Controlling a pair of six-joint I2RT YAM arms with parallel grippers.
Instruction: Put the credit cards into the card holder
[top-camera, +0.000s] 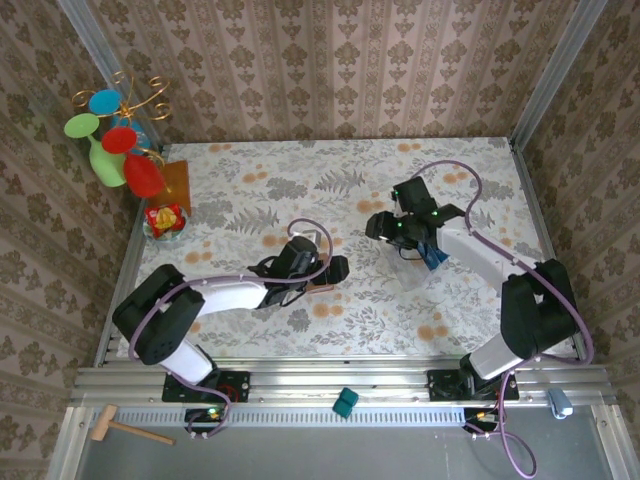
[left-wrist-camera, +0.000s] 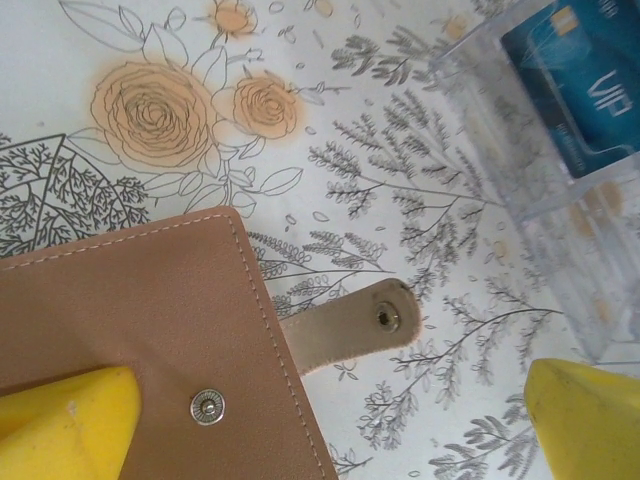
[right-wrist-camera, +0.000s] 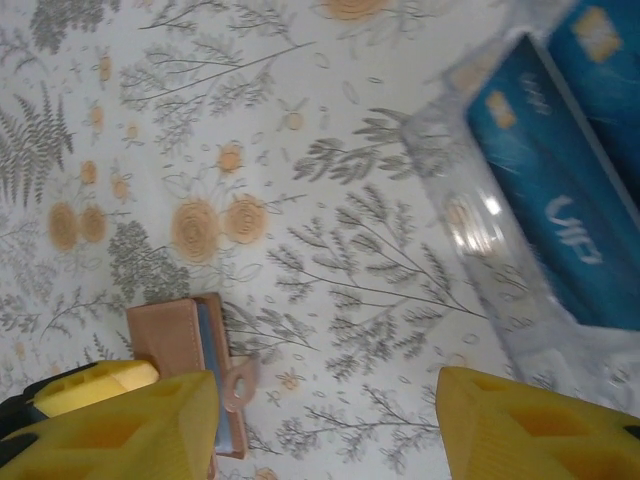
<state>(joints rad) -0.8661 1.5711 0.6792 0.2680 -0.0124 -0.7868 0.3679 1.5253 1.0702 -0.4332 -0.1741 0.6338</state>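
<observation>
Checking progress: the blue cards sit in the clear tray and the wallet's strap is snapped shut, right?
No: the cards sit in the tray, but the strap of the wallet is unsnapped and lies loose, as the left wrist view shows.

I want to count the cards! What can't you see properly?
Credit cards: cut off by the right edge in the left wrist view, blurred in the right wrist view; uncountable.
Card holder: cut off by the left wrist view's edge, corner under a yellow finger.
</observation>
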